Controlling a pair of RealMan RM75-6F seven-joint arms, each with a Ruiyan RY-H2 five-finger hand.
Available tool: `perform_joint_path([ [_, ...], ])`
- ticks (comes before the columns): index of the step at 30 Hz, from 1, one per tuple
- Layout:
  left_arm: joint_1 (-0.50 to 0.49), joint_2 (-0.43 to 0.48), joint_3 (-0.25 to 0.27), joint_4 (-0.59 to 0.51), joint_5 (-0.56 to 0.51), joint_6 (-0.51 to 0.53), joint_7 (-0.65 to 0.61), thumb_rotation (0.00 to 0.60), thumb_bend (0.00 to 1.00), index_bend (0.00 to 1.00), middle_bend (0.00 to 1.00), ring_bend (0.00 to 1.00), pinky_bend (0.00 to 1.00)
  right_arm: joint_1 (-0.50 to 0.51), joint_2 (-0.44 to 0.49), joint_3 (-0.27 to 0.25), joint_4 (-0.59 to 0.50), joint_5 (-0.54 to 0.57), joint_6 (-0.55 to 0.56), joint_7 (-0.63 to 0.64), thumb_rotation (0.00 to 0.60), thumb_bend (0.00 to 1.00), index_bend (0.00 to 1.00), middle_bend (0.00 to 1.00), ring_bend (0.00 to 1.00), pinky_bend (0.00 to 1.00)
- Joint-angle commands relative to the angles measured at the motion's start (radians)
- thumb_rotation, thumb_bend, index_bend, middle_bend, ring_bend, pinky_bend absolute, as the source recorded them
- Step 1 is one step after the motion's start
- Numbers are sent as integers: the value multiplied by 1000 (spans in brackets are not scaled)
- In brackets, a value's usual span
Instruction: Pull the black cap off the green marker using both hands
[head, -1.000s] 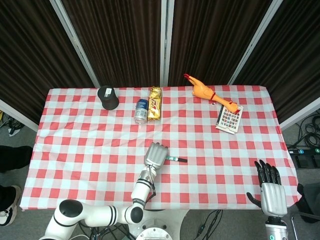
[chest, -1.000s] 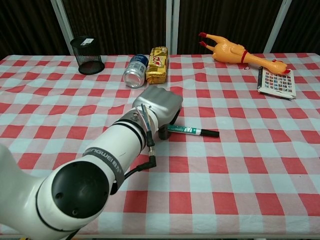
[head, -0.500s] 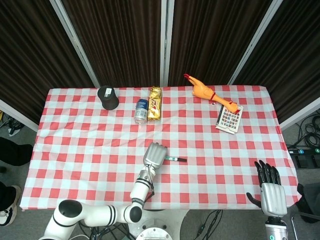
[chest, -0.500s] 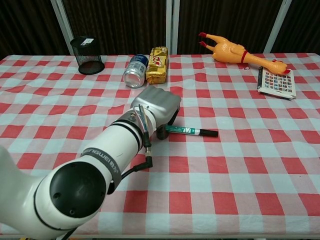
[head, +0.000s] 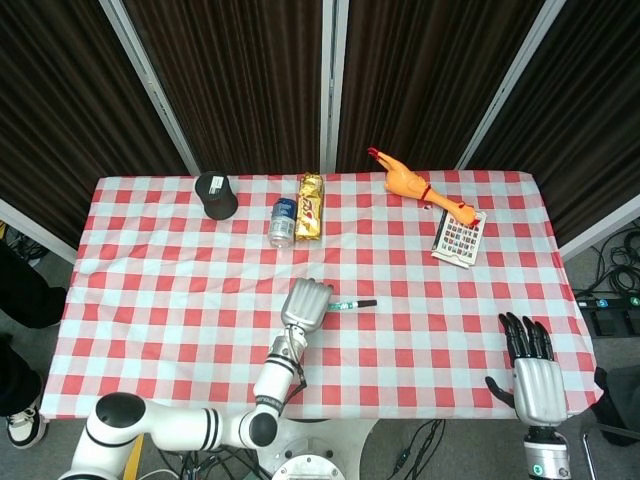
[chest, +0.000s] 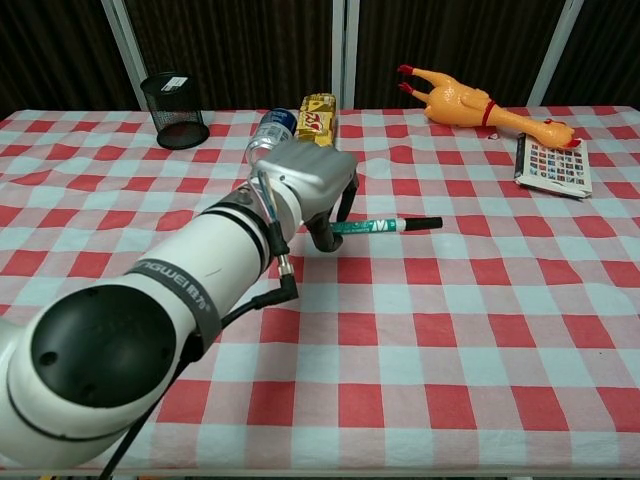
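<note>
My left hand (head: 305, 304) (chest: 310, 186) grips the green marker (chest: 375, 226) (head: 350, 304) by its left end and holds it a little above the checked cloth. The marker points to the right, nearly level, with its black cap (chest: 424, 222) (head: 367, 302) at the free right end. My right hand (head: 527, 371) hovers at the table's near right corner, far from the marker, fingers spread and holding nothing. It does not show in the chest view.
At the back stand a black mesh cup (chest: 174, 110), a lying can (chest: 270, 140) and a yellow snack pack (chest: 318, 115). A rubber chicken (chest: 470, 104) and a colour-swatch card (chest: 554, 163) lie at the back right.
My left hand has lifted the marker off the cloth. My right hand has risen a little and shifted left.
</note>
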Motion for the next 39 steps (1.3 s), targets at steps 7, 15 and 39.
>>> perform_joint_path([
  [7,0,56,4,-139,-4,46,12,600,401,557,554,511,602,110,-52,101,-4,-101,8,-102,600,242,392,344,91,196],
  [15,-17,74,3,-195,-16,74,30,600,401,557,554,512,602,218,-38,167,-94,-37,-143,-294,600,265,534,424,156,247],
  [39,-40,90,54,-252,-21,109,33,600,401,557,554,512,602,380,-127,157,-163,235,-360,-558,600,93,294,270,419,635],
])
